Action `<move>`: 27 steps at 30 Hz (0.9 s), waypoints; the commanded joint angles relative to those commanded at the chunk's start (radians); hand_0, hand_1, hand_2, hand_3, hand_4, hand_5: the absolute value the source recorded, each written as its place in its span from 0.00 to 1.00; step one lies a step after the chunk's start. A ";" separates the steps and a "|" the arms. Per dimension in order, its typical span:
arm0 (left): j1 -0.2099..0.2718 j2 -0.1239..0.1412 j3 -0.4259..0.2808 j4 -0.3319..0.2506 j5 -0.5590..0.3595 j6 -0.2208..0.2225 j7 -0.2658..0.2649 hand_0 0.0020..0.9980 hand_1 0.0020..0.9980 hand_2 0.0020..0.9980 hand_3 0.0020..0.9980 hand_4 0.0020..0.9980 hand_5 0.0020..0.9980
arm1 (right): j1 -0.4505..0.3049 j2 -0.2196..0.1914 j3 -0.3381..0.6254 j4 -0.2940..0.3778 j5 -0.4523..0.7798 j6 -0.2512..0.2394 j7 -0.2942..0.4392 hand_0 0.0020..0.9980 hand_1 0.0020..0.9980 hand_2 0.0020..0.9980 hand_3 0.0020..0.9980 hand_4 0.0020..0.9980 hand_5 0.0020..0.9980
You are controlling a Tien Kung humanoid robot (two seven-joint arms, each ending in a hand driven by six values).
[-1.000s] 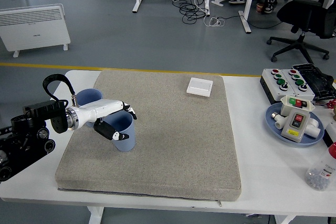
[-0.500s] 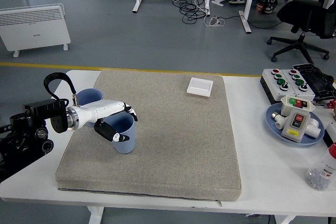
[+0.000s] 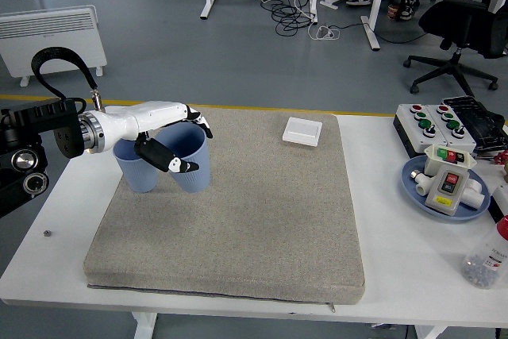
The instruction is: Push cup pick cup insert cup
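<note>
My left hand (image 3: 171,140), white with black fingertips, is wrapped round a light blue plastic cup (image 3: 190,161), thumb on the near wall and the other fingers over the rim. The cup is clear of the grey padded mat (image 3: 238,220), mouth up, its long axis tilted a little with the base leaning right. Just beside it on the left stands a second light blue plastic cup (image 3: 136,172), upright on the mat's far-left part; whether the two walls touch I cannot tell. The mat covers most of the white table (image 3: 397,275). A small white square box (image 3: 302,131) lies near the mat's far edge. To the right sit a blue plate (image 3: 417,192) carrying button boxes. Beyond is grey floor, a white radiator (image 3: 51,40) and a black office chair (image 3: 464,33).
</note>
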 joint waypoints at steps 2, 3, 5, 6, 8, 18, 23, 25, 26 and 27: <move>-0.021 0.002 -0.004 0.024 0.008 -0.003 0.002 0.53 0.57 0.61 0.50 0.35 0.00 | 0.001 -0.001 -0.003 0.000 -0.002 0.000 0.000 0.68 0.60 0.61 0.59 0.13 0.54; -0.037 -0.001 -0.003 0.049 0.019 -0.005 0.004 0.53 0.57 0.61 0.50 0.35 0.00 | 0.002 -0.001 -0.006 0.000 0.001 0.000 0.000 0.68 0.60 0.61 0.59 0.13 0.54; -0.060 -0.010 0.009 0.091 0.030 -0.006 0.003 0.53 0.57 0.61 0.50 0.34 0.00 | 0.002 -0.001 -0.008 0.000 0.006 -0.001 0.001 0.68 0.60 0.61 0.59 0.13 0.54; -0.069 -0.014 0.016 0.109 0.033 -0.007 0.001 0.53 0.57 0.61 0.50 0.34 0.00 | 0.002 -0.001 -0.009 0.000 0.007 -0.002 0.001 0.68 0.60 0.61 0.59 0.13 0.54; -0.095 -0.029 0.042 0.175 0.042 -0.008 -0.007 0.53 0.57 0.61 0.50 0.34 0.00 | 0.003 -0.001 -0.010 0.000 0.007 -0.002 0.001 0.68 0.60 0.61 0.59 0.13 0.54; -0.128 -0.055 0.074 0.342 0.088 -0.014 -0.009 0.55 0.57 0.61 0.50 0.34 0.00 | 0.006 -0.001 -0.015 0.000 0.018 -0.003 0.005 0.68 0.60 0.61 0.59 0.13 0.54; -0.137 -0.072 0.096 0.397 0.089 -0.007 -0.032 0.56 0.57 0.61 0.50 0.34 0.00 | 0.007 -0.001 -0.014 0.000 0.013 -0.003 0.005 0.68 0.60 0.61 0.59 0.13 0.54; -0.137 -0.076 0.100 0.415 0.088 -0.005 -0.037 0.56 0.57 0.61 0.50 0.34 0.00 | 0.006 0.000 -0.015 0.000 0.015 -0.003 0.005 0.68 0.60 0.61 0.59 0.13 0.54; -0.136 -0.077 0.101 0.420 0.087 -0.004 -0.038 0.56 0.57 0.61 0.50 0.34 0.00 | 0.006 0.000 -0.016 0.000 0.016 -0.003 0.005 0.68 0.60 0.61 0.59 0.13 0.54; -0.133 -0.079 0.102 0.427 0.086 -0.003 -0.041 0.56 0.57 0.61 0.50 0.34 0.00 | 0.006 0.000 -0.017 0.000 0.017 -0.003 0.005 0.68 0.60 0.61 0.59 0.13 0.54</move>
